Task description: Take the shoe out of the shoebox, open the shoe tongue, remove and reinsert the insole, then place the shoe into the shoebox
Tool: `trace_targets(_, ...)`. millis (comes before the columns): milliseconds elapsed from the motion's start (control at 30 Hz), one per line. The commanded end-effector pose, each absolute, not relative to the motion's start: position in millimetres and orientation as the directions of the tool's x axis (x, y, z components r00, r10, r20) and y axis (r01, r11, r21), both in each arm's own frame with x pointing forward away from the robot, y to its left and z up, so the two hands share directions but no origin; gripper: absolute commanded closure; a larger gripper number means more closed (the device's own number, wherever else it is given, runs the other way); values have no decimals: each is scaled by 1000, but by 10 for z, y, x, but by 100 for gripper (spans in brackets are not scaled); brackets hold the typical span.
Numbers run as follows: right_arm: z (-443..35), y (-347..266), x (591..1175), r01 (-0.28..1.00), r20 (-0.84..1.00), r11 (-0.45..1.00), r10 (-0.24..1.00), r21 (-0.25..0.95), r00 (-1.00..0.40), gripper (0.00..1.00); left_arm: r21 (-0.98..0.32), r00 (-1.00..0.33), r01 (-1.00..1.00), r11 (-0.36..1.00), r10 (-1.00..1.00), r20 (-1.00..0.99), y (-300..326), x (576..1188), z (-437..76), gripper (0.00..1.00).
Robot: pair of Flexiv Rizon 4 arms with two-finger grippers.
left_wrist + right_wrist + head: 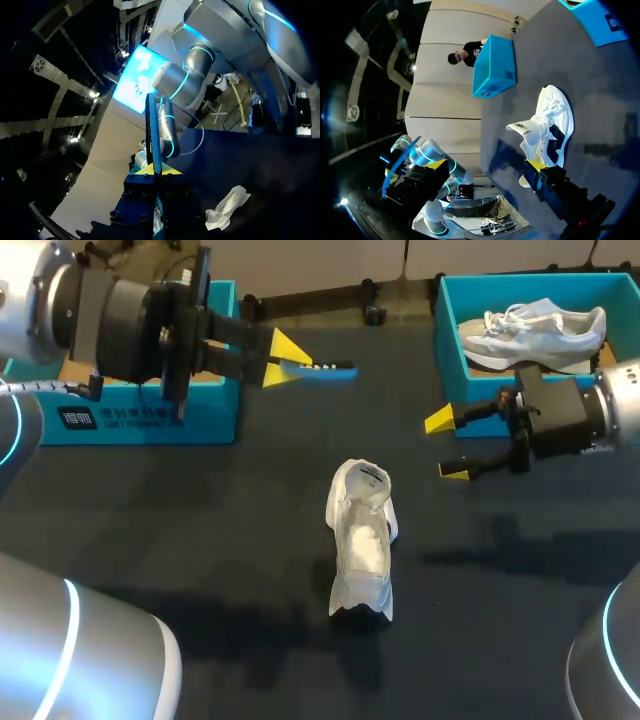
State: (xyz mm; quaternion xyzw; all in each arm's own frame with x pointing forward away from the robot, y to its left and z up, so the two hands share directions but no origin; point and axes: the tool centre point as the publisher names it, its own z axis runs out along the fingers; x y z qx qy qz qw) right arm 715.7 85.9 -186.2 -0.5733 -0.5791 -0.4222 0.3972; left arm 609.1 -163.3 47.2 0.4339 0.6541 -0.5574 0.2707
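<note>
**Insole out, shoe on table; reinsert & boxing left to do**

Far left: blue box [150, 418] at table's back, partly behind left arm; left gripper [290, 352] sits above the table just right of that box, closed on a thin blue insole [328, 369] that pokes out past the yellow tips; left wrist view agrees, insole edge-on btwn the fingers.

Mid table: white shoe [362, 540], sole down, well apart from both grippers; tongue flipped out, mouth gaping.

Right of it: right gripper [448, 446], tips spread, nothing btwn them; it's near the front wall of a second blue box [447, 315], w/ a grey shoe [530, 328] lying inside.

Progress, my read: shoe out, tongue open, insole removed = done; left to do: slide insole back in & seat it flat, then shoe into box; approx just past halfway.
</note>
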Motion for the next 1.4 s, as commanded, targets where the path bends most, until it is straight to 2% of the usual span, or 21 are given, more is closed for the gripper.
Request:
trace_targets(33, -1869, 871, 7160, 999, 944, -14, 329, 34, -28, 0, 152, 180, 982, -109, 323, -929, -1686, 6118, 350, 100)
trace_targets(100, -1869, 871, 7160, 999, 944, -14, 329, 34, -28, 0, 248, 272, 962, -117, 290, -918, -1712, 6158, 194, 100)
trace_targets(267, -1869, 871, 7160, 999, 944, -14, 329, 34, -28, 0, 381, 399, 917, -120, 231, -887, -1766, 6203, -36, 100)
trace_targets(467, -1869, 871, 7160, 999, 944, -14, 329, 34, -28, 0, 510, 522, 852, -118, 132, -842, -1793, 6246, -182, 100)
trace_targets(633, -1869, 871, 7160, 999, 944, -14, 329, 34, -28, 0, 558, 565, 823, -100, 53, -823, -1773, 6322, -267, 100)
trace_targets(667, -1869, 871, 7160, 999, 944, -14, 329, 34, -28, 0, 616, 623, 779, -118, 33, -781, -1756, 6321, -295, 100)
trace_targets(1033, -1869, 871, 7160, 999, 944, -14, 329, 34, -28, 0, 616, 623, 779, -118, 33, -781, -1756, 6321, -295, 100)
trace_targets(1400, -1869, 871, 7160, 999, 944, -14, 329, 34, -28, 0, 529, 531, 847, -56, 145, -835, -1891, 6531, -983, 100)
